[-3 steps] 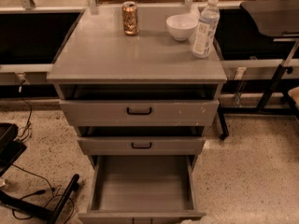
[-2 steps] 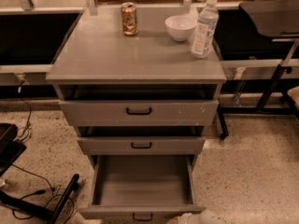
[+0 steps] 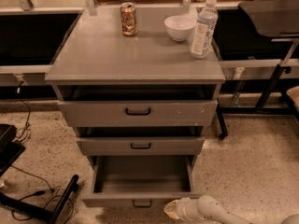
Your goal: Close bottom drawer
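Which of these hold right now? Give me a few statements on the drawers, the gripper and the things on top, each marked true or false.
1. The bottom drawer is pulled out, with its plain grey inside showing. True.
2. The gripper is on the bottom drawer's handle. False: it sits low in the view, by the drawer front and to the right of the handle.
3. The white bowl stands between the can and the water bottle. True.
4. The water bottle lies on its side. False: it stands upright.
5. The middle drawer sticks out farthest. False: the bottom drawer does.
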